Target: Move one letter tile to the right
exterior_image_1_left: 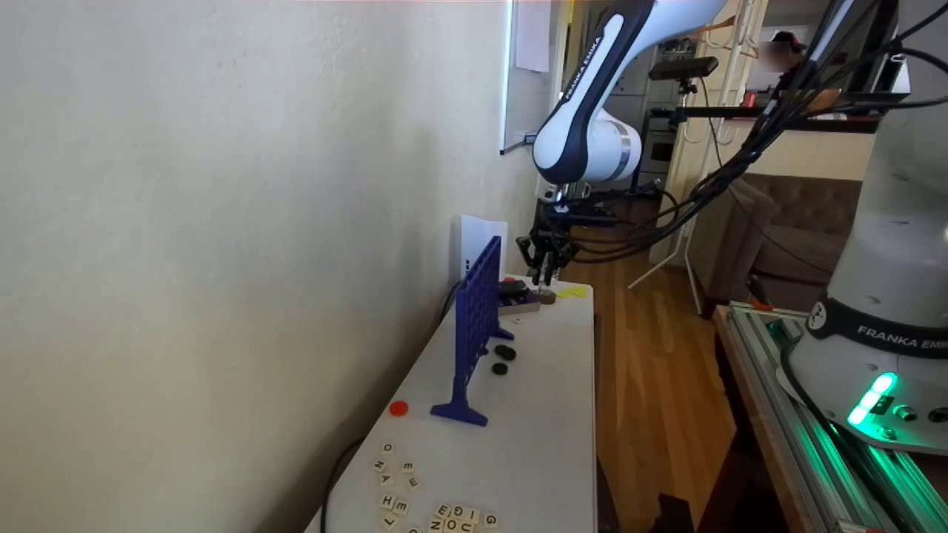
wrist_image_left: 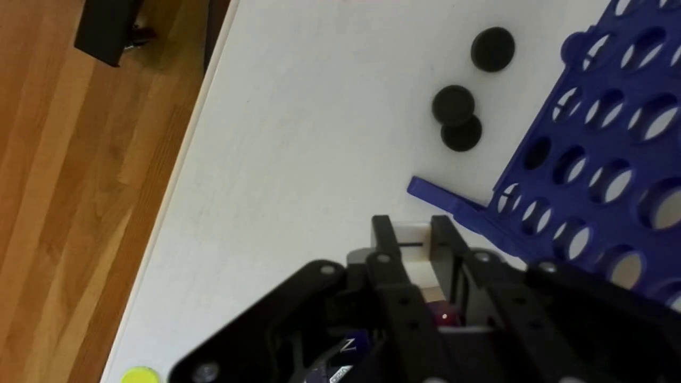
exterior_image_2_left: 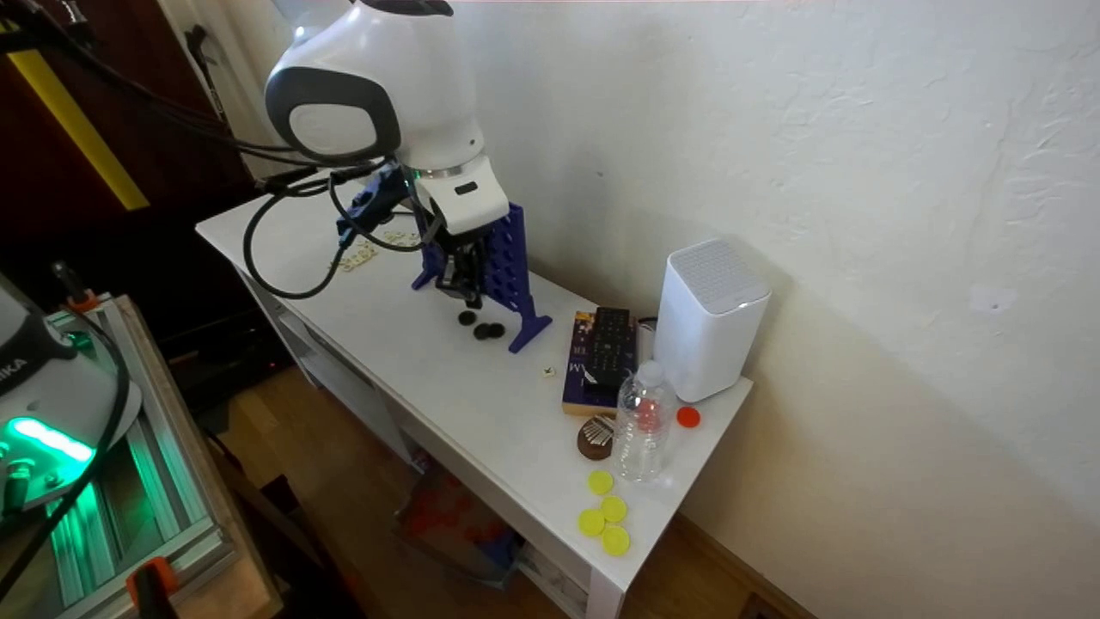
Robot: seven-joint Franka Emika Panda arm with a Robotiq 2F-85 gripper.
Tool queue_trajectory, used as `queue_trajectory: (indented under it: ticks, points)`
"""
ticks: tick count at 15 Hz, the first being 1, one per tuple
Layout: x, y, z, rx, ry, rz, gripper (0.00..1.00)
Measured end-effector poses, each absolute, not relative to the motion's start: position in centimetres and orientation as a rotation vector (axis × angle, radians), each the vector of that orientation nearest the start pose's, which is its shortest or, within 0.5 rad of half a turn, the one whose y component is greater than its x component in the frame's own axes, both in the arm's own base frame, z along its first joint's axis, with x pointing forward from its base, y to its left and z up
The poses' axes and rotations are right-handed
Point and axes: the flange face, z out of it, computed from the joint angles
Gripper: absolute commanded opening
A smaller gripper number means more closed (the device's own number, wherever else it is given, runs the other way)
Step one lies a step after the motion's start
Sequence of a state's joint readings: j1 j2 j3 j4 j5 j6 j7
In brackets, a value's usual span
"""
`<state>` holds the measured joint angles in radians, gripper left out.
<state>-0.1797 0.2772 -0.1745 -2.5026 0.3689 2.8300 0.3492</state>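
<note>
While a white table (exterior_image_1_left: 548,414) lines the wall (exterior_image_1_left: 222,222), floorboards (exterior_image_1_left: 644,385) stretch alongside.

Letter tile (wrist_image_left: 411,234): sides covered by the hand (wrist_image_left: 411,223), lower centre of the wrist view; letter unreadable.
Book (wrist_image_left: 358,339): mostly behind the hand, bottom of the same view.
Yellow disc (wrist_image_left: 140,375): cut by that bottom edge, lower left.
Blue board (wrist_image_left: 596,146): cut off at the wrist view's right edge; in an exterior view partly behind the robot arm (exterior_image_2_left: 430,94).
Robot arm: runs out of the top of both exterior views.
Loose tiles (exterior_image_2_left: 352,258): left of centre in an exterior view, letters too small to read.
Person (exterior_image_1_left: 776,58): face blurred, upper right of an exterior view.
Bag (exterior_image_2_left: 455,520): bottom centre of an exterior view, contents too dim to tell.
</note>
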Motion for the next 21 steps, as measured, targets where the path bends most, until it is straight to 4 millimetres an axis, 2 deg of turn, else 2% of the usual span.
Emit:
queue_trajectory:
  ticks: [2, 3, 8, 12, 16, 18, 21]
  points:
    - [43.3, -18.3, 18.4, -2.66, 1.522, -0.093, 0.22]
    - [43.4, -18.1, 18.3, -2.662, 1.517, -0.092, 0.05]
    - [44.1, -18.5, 18.3, -2.66, 1.532, -0.138, 0.05]
    - [46.4, -20.7, 18.3, -2.622, 1.589, -0.202, 0.05]
    - [47.8, -23.3, 16.8, -2.578, 1.684, -0.213, 0.05]
    - [47.9, -24.6, 15.9, -2.539, 1.756, -0.192, 0.05]
    - [47.8, -25.7, 14.6, -2.5, 1.807, -0.121, 0.05]
